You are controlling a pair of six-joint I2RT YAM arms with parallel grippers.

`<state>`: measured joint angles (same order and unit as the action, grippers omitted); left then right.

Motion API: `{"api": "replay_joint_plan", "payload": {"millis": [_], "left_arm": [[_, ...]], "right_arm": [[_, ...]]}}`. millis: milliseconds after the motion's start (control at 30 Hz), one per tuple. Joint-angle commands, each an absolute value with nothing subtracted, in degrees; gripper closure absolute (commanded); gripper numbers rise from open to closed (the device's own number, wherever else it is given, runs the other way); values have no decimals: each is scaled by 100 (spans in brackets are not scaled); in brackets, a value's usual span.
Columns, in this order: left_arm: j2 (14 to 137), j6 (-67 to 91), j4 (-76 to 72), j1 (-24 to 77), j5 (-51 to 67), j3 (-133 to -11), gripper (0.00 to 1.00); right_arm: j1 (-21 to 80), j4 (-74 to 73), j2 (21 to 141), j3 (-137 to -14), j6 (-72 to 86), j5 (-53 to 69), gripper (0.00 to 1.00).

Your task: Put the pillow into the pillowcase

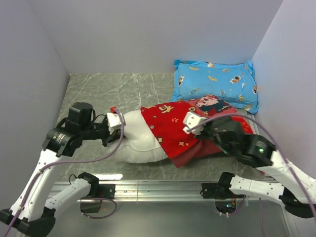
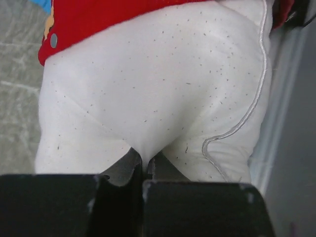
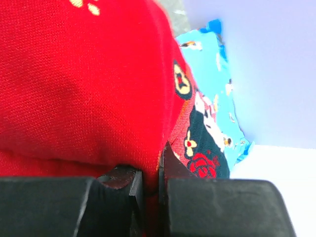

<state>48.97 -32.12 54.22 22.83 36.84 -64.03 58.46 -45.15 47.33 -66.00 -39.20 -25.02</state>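
Observation:
The white pillow (image 1: 140,138) lies across the table's middle, its right part inside the red cartoon-print pillowcase (image 1: 182,128). In the left wrist view the pillow (image 2: 158,89) fills the frame with the pillowcase's red edge (image 2: 98,19) over its far end. My left gripper (image 1: 118,129) is shut on a pinch of the pillow's left end, also seen in its wrist view (image 2: 146,165). My right gripper (image 1: 202,129) is shut on a fold of the pillowcase (image 3: 74,84), also seen in its wrist view (image 3: 154,170).
A blue cartoon-print pillow (image 1: 217,84) lies at the back right against the wall; it also shows in the right wrist view (image 3: 217,94). White walls close in left, back and right. A metal rail (image 1: 158,187) runs along the near edge.

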Motion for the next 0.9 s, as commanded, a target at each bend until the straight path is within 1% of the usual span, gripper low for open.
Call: {"api": "replay_joint_plan", "payload": {"millis": [0,67,100,133,167,200,233,267,300,333,367,400,433,467,500,533,567,600,633,667,700,733,800,833,867], "left_arm": [[4720,-1911,5458,2329,5061,-6899,100],[4755,-1252,5083,2320,5361,-6900,100],[4781,-500,4854,2320,5431,-6847,100],[4894,-170,4625,2320,5658,-6786,100],[4974,277,4362,2312,5695,-6594,100],[5070,899,3811,2190,5791,-6522,100],[5332,1131,3588,2075,5931,-6461,100],[5483,1369,3351,1944,6141,-6373,100],[5641,1850,3131,1620,6178,-6329,100],[5965,2081,2642,1408,6222,-6276,100],[6142,2292,2411,1171,6327,-6197,100],[6318,2746,2173,682,6328,-6179,100],[6685,2855,1832,424,6285,-6214,100],[6871,2987,1672,178,6119,-6301,100],[7064,2875,1574,-198,5891,-6389,100],[7414,2622,1773,-341,5671,-6529,99],[7601,2323,1888,-465,5504,-6817,96],[7768,1824,2046,-649,5015,-6977,84],[8048,1645,2204,-746,4879,-7109,76],[8155,1530,2371,-860,4878,-7267,67],[8235,1312,2504,-1053,4826,-7364,53],[8322,1214,2627,-1124,4703,-7452,47],[8288,1003,2681,-1291,4597,-7558,38],[8210,985,2637,-1318,4518,-7550,31],[8192,984,2576,-1336,4561,-7445,30]], "right_arm": [[5845,-4640,4386,-7584,-3743,-2268,100],[5714,-4309,4473,-7646,-4023,-2216,100],[5574,-4150,4656,-7603,-4225,-1815,100],[4989,-3896,4771,-7446,-4402,-1515,100],[4644,-3276,4929,-7401,-4508,-1181,100],[4197,-3000,5374,-7366,-4665,-516,100],[3653,-2736,5683,-7400,-4728,-397,100],[3378,-2333,6035,-7531,-4702,-343,100],[3166,-2312,6882,-7750,-4641,-177,100],[2973,-2372,7282,-8048,-4580,224,100],[2727,-2651,7765,-8799,-4405,394,100],[2646,-2802,8152,-9207,-4351,578,100],[2593,-3021,8983,-9611,-4351,745,100],[2593,-3389,9383,-10459,-4359,869,100],[2584,-3514,9761,-10903,-4298,905,96],[2593,-3559,10530,-11699,-4228,897,92],[2593,-3734,10886,-12177,-4080,801,86],[2619,-3796,11316,-12704,-3956,678,71],[2628,-3849,11625,-13849,-3798,529,62],[2628,-4024,12202,-14443,-3597,327,52],[2654,-4060,12356,-14919,-3543,247,33],[2680,-4026,12392,-15307,-3490,168,27],[2689,-3536,11745,-14857,-3332,62,20],[2689,-3229,11298,-13818,-3253,88,20],[2681,-2669,10902,-13268,-3113,175,20]]}}
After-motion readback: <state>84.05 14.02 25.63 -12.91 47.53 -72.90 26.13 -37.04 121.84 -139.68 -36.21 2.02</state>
